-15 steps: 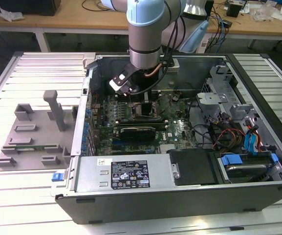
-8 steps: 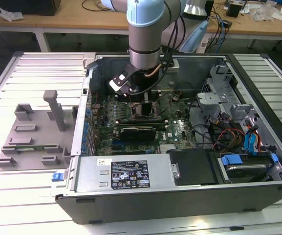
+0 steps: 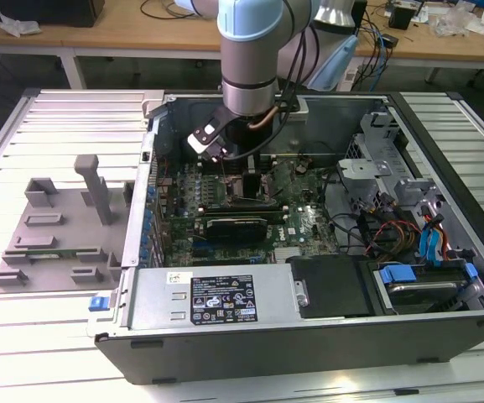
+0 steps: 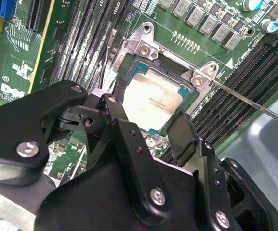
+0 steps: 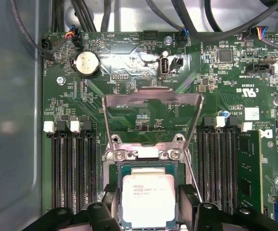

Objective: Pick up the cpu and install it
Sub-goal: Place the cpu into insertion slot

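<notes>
Gripper (image 4: 146,114): positioned astride the cpu (image 5: 148,199); clamped or released cannot be told.
cpu position: apparently seated flat in the socket (image 5: 148,164) of the motherboard (image 5: 216,72).
Load plate (image 5: 152,97): raised open at the socket's edge.

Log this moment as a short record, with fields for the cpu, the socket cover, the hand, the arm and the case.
cpu: lies flat in the socket on the motherboard, silver top up
socket cover: swung open, standing clear of the cpu
hand: low over the socket, right at the cpu
arm: reaches down into the case
case: lies on its side, open, on a slatted table
</notes>
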{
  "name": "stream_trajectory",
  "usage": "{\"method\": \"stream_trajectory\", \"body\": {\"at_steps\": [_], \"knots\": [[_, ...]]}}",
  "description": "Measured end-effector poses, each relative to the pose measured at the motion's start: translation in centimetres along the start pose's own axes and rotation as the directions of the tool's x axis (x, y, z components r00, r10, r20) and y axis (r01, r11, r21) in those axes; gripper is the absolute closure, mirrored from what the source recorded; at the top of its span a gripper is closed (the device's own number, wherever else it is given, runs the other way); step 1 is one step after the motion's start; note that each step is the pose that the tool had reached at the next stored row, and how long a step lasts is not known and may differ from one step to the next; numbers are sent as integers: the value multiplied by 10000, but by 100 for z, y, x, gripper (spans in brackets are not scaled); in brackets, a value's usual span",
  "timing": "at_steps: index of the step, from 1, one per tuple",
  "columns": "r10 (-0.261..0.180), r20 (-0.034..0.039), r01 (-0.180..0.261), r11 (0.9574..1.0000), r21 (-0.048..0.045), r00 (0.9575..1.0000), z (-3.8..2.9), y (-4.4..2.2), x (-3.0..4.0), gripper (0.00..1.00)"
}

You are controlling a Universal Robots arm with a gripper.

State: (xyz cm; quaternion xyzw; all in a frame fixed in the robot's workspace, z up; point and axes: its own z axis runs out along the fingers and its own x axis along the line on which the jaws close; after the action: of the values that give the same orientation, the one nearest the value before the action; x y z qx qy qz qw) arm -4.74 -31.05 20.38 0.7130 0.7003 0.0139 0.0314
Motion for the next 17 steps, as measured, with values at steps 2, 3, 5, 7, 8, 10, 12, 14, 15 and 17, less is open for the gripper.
{"method": "stream_trajectory", "body": {"at_steps": [2,3,5,7,8,10,12,14,15,17], "knots": [[0,-2,0,10000,0,10000,-21,1,-1,38],[0,-2,0,10000,0,10000,-47,3,-1,38],[0,-6,0,10000,-2,10000,-61,4,-1,38],[0,-4,0,10000,0,10000,-64,4,-1,38],[0,-3,0,10000,0,10000,-66,4,-1,46],[0,-3,0,10000,0,10000,-69,5,-1,71],[0,-3,0,10000,-1,10000,-71,5,-1,83],[0,-3,0,10000,0,10000,-74,5,-1,89],[0,-3,0,10000,-1,10000,-75,5,-1,89],[0,-2,0,10000,0,10000,-76,5,-2,89]]}}
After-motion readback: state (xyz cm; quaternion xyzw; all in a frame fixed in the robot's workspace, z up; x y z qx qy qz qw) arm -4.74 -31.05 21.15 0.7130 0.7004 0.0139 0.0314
